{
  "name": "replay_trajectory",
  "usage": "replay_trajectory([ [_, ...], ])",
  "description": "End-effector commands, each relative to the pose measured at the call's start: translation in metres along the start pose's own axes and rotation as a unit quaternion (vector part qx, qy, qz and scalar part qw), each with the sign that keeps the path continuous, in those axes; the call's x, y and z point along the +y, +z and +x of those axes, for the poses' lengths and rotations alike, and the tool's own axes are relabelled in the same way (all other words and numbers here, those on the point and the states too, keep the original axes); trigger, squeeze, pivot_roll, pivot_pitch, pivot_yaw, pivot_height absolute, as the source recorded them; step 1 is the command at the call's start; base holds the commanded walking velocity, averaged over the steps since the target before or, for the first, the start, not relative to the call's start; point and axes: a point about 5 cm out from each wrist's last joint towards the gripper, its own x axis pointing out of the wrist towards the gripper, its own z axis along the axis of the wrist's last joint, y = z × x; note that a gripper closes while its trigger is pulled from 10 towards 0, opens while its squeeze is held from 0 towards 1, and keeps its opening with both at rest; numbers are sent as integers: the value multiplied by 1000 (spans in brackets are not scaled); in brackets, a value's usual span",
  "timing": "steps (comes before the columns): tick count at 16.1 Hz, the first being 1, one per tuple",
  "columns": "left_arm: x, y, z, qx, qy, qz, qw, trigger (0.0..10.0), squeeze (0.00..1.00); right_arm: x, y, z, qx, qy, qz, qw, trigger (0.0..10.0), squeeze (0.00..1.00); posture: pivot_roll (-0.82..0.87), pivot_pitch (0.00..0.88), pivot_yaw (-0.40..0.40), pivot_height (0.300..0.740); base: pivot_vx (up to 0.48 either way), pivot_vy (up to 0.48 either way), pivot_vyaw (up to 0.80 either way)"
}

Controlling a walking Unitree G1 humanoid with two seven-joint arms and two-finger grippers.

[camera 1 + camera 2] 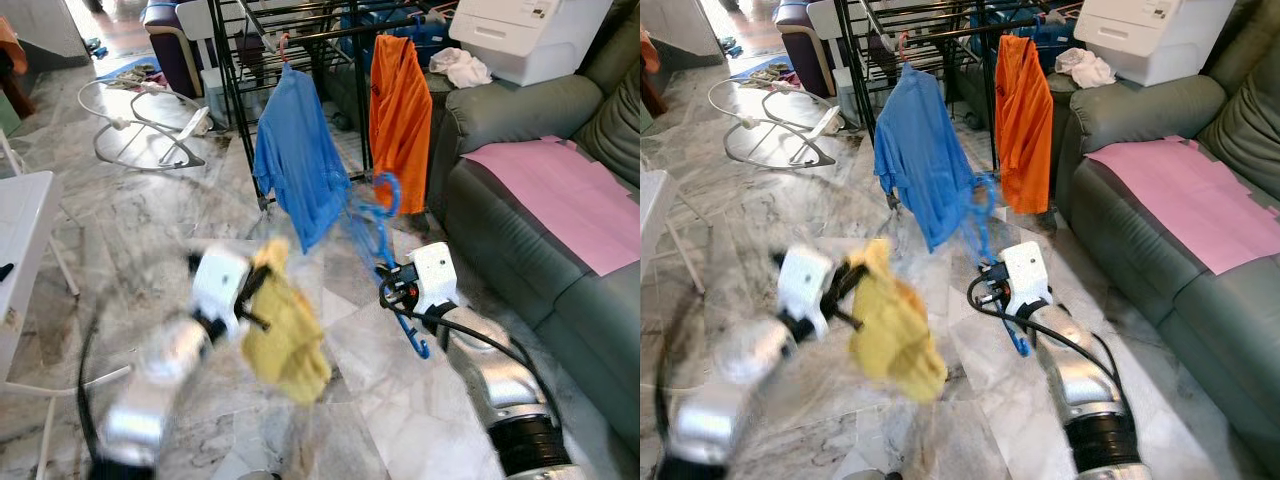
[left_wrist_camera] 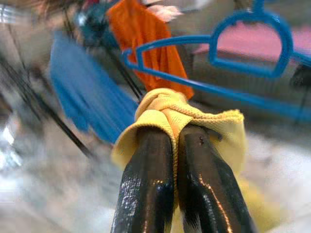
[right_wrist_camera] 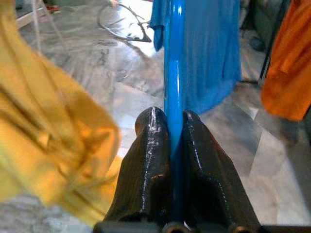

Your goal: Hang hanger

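Right gripper (image 3: 174, 127) had both black fingers (image 3: 146, 160) pinched tight on the bar of a bright blue plastic clothes hanger (image 1: 385, 240). No gap was visible beside the bar. The hanger was held up in front of the robot at its right of centre, above the floor, hook end (image 1: 387, 190) uppermost and near the hem of a blue shirt (image 1: 297, 160).

Left gripper (image 2: 171, 133) was closed on a bunched fold of soft yellow cloth (image 1: 286, 320). Its fingers were pressed together with fabric wrapped over the tips. The rest of the cloth hung loose below the gripper, to the left of the hanger; left arm was blurred.

The blue shirt hung from a black metal drying rack (image 1: 225, 70), with an orange shirt (image 1: 400, 105) beside it on the same rack. A dark green leather sofa (image 1: 520, 250) stood at the right, with a flat pink sheet (image 1: 555, 190) on its seat and a white box-shaped appliance (image 1: 525, 35) near its arm. The floor was grey-white marble tile (image 1: 140, 220). A white table edge (image 1: 25, 230) was at the far left.
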Motion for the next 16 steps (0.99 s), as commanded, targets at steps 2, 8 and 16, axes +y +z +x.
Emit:
replay_trajectory([
  [2, 17, 0, 1, 47, -89, 245, 964, 10000, 0, -15, 11, -9, -6, 23, -43, 999, 10000, 0, -45, 25, 58, 740, 0, 0, 0],
  [8, 73, -4, 5, 94, -6, 417, 904, 10000, 0, -31, 25, -29, 18, 125, -105, 986, 10000, 0, -68, 27, 50, 740, 0, 0, 0],
  [16, 74, 25, 12, -43, 78, 359, 929, 10000, 0, -27, 26, -54, 63, 265, -103, 957, 10000, 0, -76, 37, 38, 740, 0, 0, 0],
])
